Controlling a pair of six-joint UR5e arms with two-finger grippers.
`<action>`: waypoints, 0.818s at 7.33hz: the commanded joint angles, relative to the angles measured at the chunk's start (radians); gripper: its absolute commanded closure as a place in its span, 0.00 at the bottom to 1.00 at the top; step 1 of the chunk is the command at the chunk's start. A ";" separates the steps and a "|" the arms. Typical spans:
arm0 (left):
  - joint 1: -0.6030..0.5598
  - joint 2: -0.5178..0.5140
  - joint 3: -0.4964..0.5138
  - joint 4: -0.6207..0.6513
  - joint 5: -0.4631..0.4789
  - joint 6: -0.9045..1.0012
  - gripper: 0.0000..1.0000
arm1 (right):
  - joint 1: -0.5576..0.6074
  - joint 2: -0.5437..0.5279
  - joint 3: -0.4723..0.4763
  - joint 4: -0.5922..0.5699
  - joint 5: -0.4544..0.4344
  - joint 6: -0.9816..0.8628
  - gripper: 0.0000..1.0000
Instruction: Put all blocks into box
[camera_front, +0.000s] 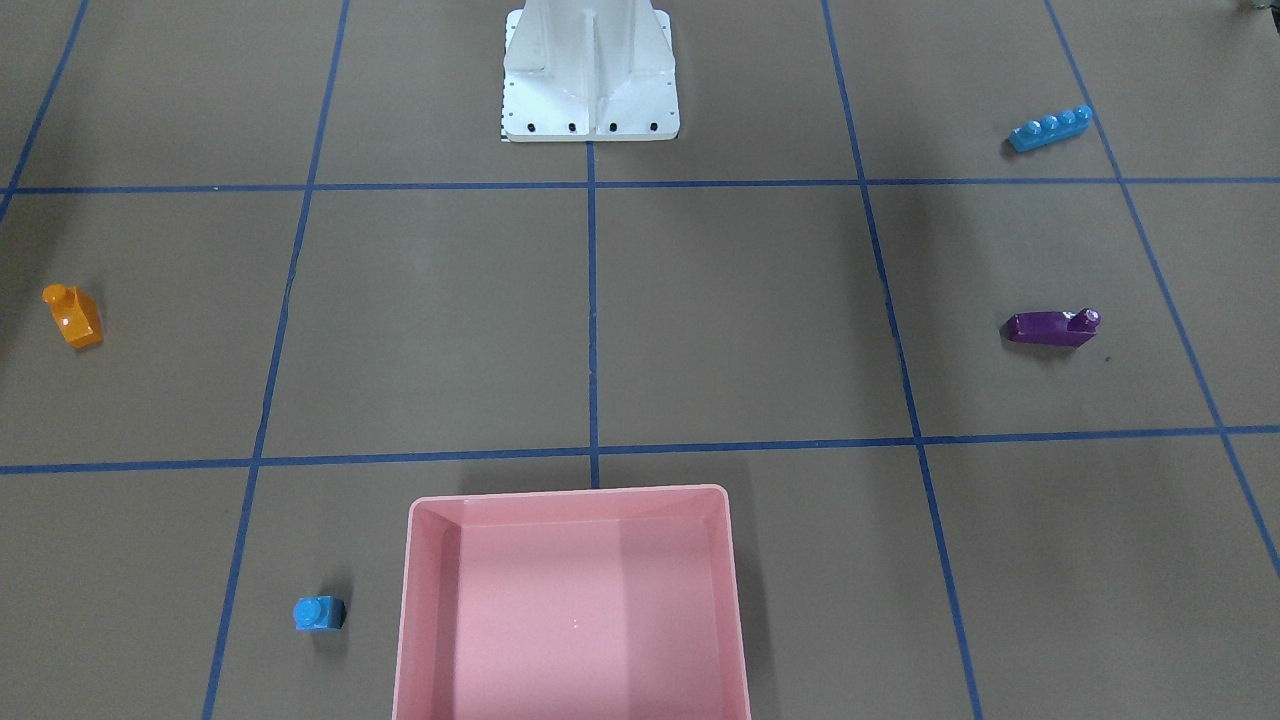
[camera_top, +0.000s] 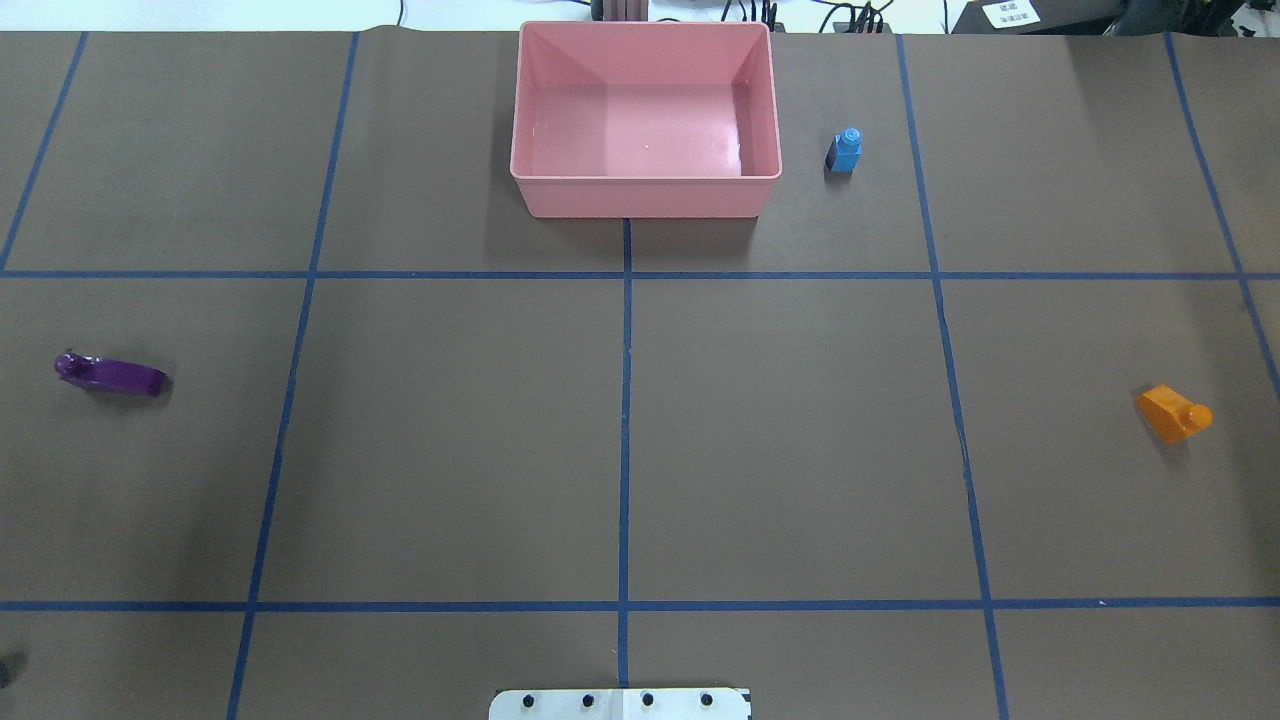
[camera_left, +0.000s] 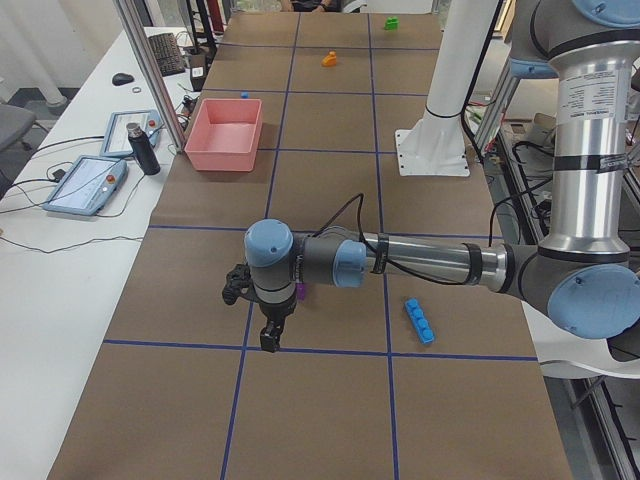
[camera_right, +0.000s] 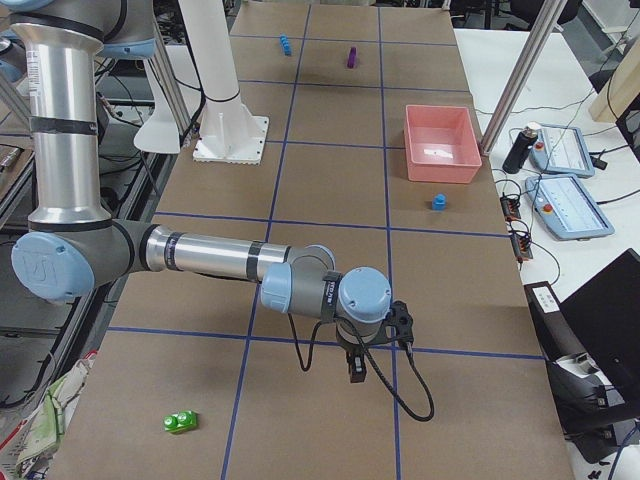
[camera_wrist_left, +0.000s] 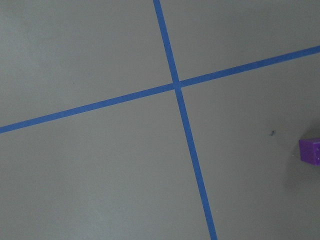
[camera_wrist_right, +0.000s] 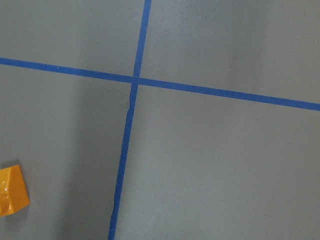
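five blocks out on the worktop, none in the box (camera_front: 568, 491) yet. the small blue block (camera_front: 318, 613) sits just beside the box. the orange block (camera_front: 72, 316) and purple block (camera_front: 1050, 327) lie well off to opposite sides of it. the long blue block (camera_front: 1050, 129) and green block (camera_right: 181, 423) are farthest from it. expect light, rigid, glossy plastic, likely slippery, so pinch the flat side walls, not slopes or studs. your left gripper (camera_left: 268, 338) hangs near the purple block, your right gripper (camera_right: 357, 370) near the orange block. you can't tell whether either is open or closed.
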 joint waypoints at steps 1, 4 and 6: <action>-0.015 -0.001 -0.001 -0.001 0.000 0.000 0.00 | 0.001 -0.003 0.002 0.003 0.002 0.001 0.00; -0.009 -0.017 -0.074 -0.025 0.009 0.006 0.00 | -0.007 0.003 0.072 0.003 0.003 0.004 0.00; -0.009 0.000 -0.097 -0.075 0.000 0.003 0.00 | -0.070 0.026 0.181 0.000 -0.035 0.030 0.00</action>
